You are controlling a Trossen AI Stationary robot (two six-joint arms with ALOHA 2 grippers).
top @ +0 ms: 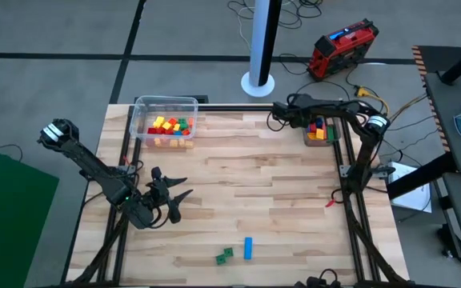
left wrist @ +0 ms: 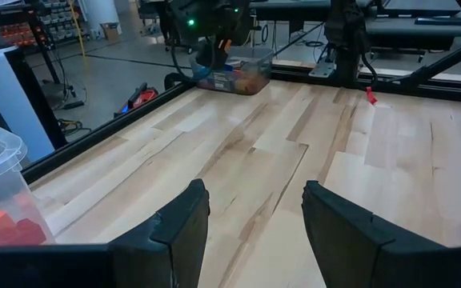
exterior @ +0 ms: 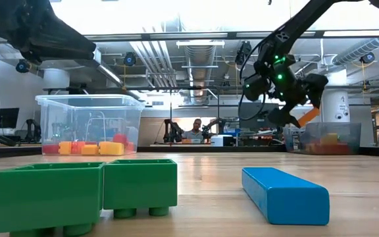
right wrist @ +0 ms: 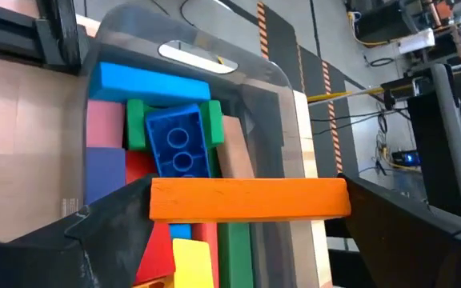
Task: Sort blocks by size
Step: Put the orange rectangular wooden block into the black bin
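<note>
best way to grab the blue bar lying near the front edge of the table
Come straight down on the blue bar and pinch across its narrow width at mid-length. It lies flat, long axis running front to back, with bare wood along both long sides; the green blocks sit apart to one side. The open left gripper looks nearer.

1. The middle of the table (top: 254, 168) is bare wood — wide room to pass between the two tubs.
2. At the far left corner stands the clear tub (top: 165, 120) with walls upright, so entry is from above only.
3. At the far right edge, the small tub (top: 320, 132) is packed; the right gripper (right wrist: 250, 204) hangs over it, clamping an orange bar (right wrist: 249, 199) across its mouth.
4. Near the front edge, two green blocks (top: 226, 255) and a blue bar (top: 248, 247) lie close together — narrow gap between them.
5. The left gripper (top: 169, 200), fingers apart, occupies the left-front area.
</note>
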